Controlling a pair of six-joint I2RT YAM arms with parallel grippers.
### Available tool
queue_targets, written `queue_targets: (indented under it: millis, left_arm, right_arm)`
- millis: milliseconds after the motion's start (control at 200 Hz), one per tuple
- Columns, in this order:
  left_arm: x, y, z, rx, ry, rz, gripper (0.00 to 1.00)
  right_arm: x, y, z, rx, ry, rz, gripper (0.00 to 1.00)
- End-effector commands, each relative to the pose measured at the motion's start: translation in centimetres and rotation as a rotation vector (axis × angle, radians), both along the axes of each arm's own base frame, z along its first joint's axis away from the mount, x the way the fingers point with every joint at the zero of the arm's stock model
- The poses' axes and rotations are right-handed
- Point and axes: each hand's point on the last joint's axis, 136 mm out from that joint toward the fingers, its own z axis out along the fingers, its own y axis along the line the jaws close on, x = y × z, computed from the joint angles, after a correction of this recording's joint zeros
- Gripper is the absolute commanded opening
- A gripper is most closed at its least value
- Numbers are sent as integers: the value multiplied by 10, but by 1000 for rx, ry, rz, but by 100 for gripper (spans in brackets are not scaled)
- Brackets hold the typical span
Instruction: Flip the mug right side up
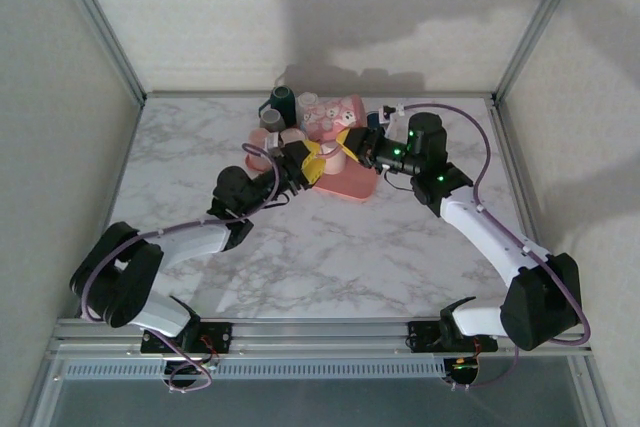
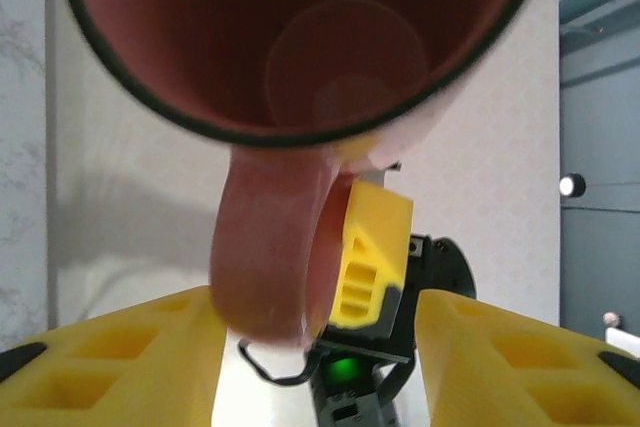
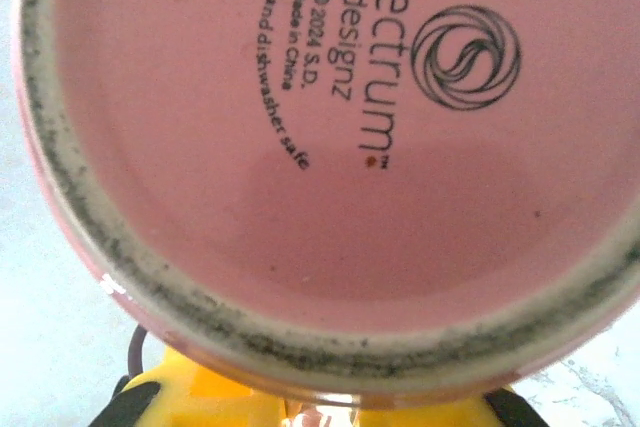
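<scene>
The pink mug [image 1: 345, 179] is held on its side in the air between both arms. In the left wrist view its dark open mouth [image 2: 300, 37] faces the camera. Its handle [image 2: 265, 247] hangs down between the yellow fingers [image 2: 120, 357] of my left gripper [image 2: 315, 347]. Those fingers stand apart: the left one is at the handle, and a wide gap separates the right one from it. My right gripper [image 1: 352, 143] is shut on the mug, with one of its yellow fingers [image 2: 372, 257] pressed beside the handle. The right wrist view looks onto the mug's printed base [image 3: 330, 147].
Behind the mug stands a cluster of crockery: a dark teal cup [image 1: 282, 99], a grey cup [image 1: 270, 119] and a small pink cup [image 1: 260, 152]. Metal frame posts and curtain walls bound the marble table [image 1: 400, 247].
</scene>
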Motion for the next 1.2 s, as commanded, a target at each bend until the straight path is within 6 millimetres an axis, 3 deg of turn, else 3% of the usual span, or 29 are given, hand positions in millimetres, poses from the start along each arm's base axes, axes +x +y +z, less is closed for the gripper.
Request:
queue_targets:
  millis: [0, 285, 356, 461, 571, 636, 741, 816, 986, 1192]
  left_arm:
    - [-5, -7, 36, -92, -80, -32, 47]
    - [1, -9, 42, -112, -94, -29, 17]
    - [0, -9, 47, -123, -110, -31, 0]
    - [-1, -7, 51, -121, -131, -17, 0]
    - [-3, -4, 58, -99, -169, 0, 0]
    - [-4, -1, 62, -78, -198, 23, 0]
    - [-6, 5, 68, -46, -240, 60, 0]
    - [-6, 9, 69, -16, -264, 85, 0]
    - [-6, 20, 67, 73, -307, 137, 0]
    - [4, 38, 51, 313, -315, 215, 0]
  right_arm:
    - [-20, 4, 62, 113, -208, 60, 0]
    - [-26, 4, 60, 119, -202, 76, 0]
    - [-26, 5, 59, 114, -204, 81, 0]
    - [-26, 4, 56, 96, -208, 75, 0]
    - [-25, 0, 52, 67, -211, 49, 13]
    - [-24, -2, 49, 47, -204, 37, 27]
    - [-22, -2, 44, 29, -193, 30, 62]
    - [-22, -4, 41, 7, -190, 16, 74]
    - [-23, -15, 32, -96, -199, -18, 79]
    - [-24, -45, 8, -348, -194, -101, 78]
